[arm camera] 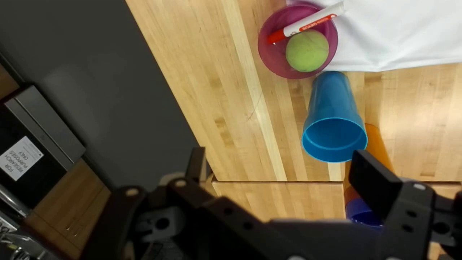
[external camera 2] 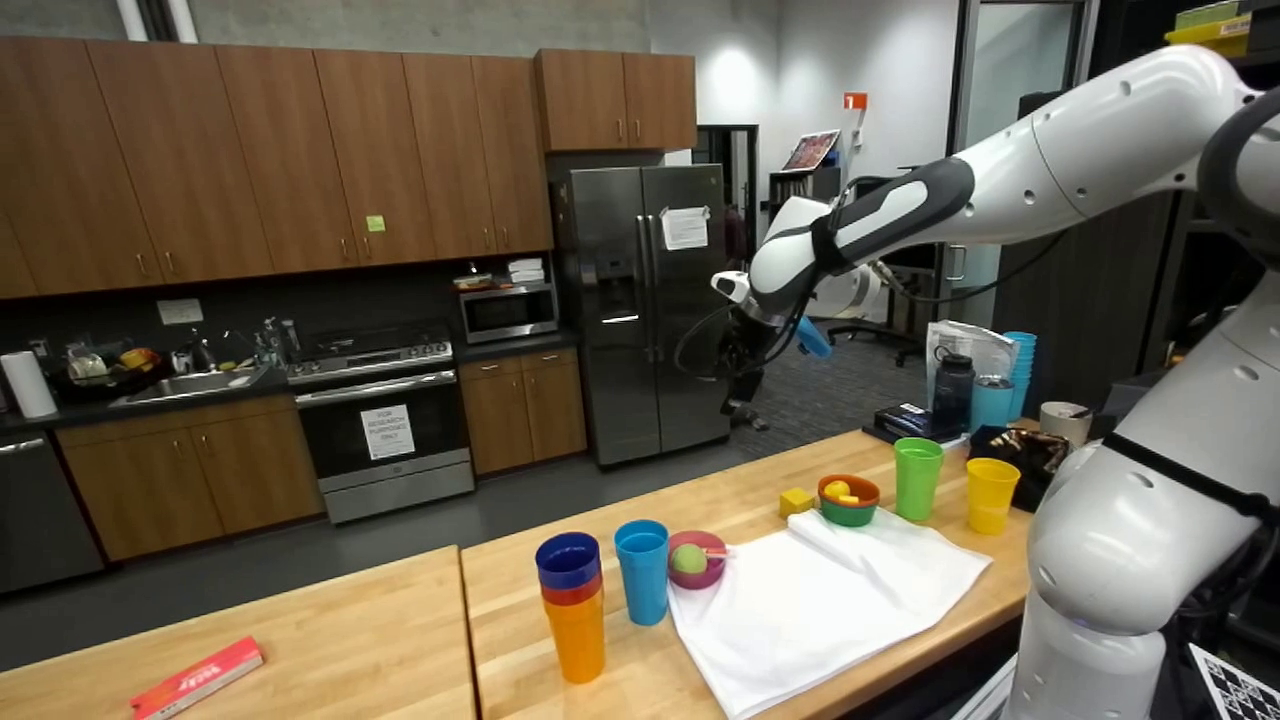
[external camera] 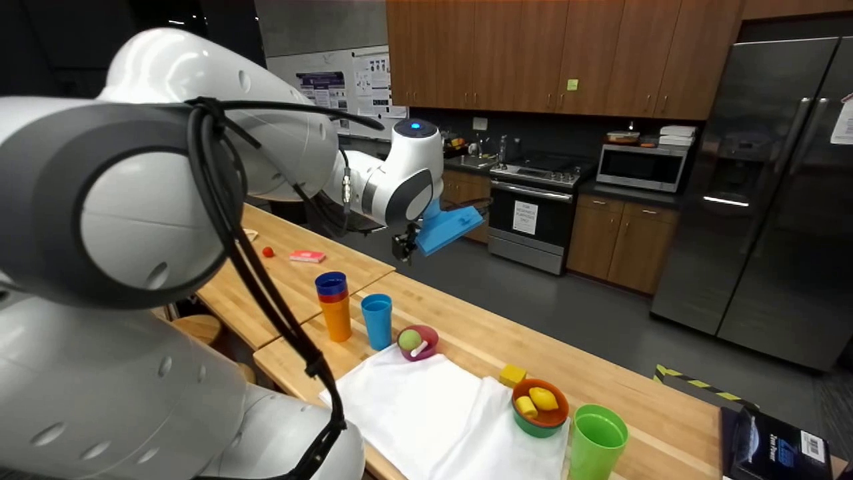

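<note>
My gripper [arm camera: 279, 157] is open and holds nothing, its two black fingers wide apart. It is raised above table height in both exterior views [external camera: 404, 245] [external camera 2: 745, 395]. In the wrist view the nearest things are a blue cup [arm camera: 334, 104] and an orange, red and dark-blue cup stack [arm camera: 377, 148], partly hidden behind the right finger. Both stand upright in the exterior views [external camera: 377, 322] [external camera 2: 573, 620]. A magenta bowl [arm camera: 270, 54] beside the blue cup holds a green ball [arm camera: 307, 50] and a red-and-white marker [arm camera: 310, 21]. My gripper touches none of them.
A white cloth [external camera 2: 815, 600] lies on the wooden table [external camera: 460, 320]. At its far end are a yellow block [external camera 2: 796, 502], a green bowl [external camera 2: 848, 515] with an orange one and yellow items inside, a green cup [external camera 2: 917, 480] and a yellow cup [external camera 2: 991, 495]. A red box [external camera 2: 198, 680] lies on the adjoining table.
</note>
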Controlling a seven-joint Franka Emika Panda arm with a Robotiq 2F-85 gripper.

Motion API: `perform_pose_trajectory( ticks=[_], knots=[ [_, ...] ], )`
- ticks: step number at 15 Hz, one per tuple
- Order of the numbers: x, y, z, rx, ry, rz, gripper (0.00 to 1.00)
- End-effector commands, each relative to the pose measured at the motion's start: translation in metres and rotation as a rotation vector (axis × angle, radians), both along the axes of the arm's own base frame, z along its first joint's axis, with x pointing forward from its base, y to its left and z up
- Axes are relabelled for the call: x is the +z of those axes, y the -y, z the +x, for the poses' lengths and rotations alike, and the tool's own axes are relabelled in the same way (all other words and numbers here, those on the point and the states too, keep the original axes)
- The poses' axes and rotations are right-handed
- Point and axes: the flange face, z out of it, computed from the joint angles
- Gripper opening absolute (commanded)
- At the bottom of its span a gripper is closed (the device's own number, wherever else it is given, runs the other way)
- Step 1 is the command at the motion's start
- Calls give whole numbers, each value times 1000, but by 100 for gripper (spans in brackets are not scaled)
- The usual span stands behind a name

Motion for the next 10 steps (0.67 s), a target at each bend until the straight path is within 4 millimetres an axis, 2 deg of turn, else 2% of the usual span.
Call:
perform_pose_trajectory(
  ticks=[1,2,3,5,8,10],
  knots=[
    [1,-5,0,5,-2,-2,100],
    [1,-7,-1,8,-2,-3,100],
    [-1,-12,-9,69,16,-1,100],
    [0,-16,-8,77,78,-3,100],
    [1,-12,2,-99,173,25,100],
    [0,4,11,-207,212,45,100]
  ],
)
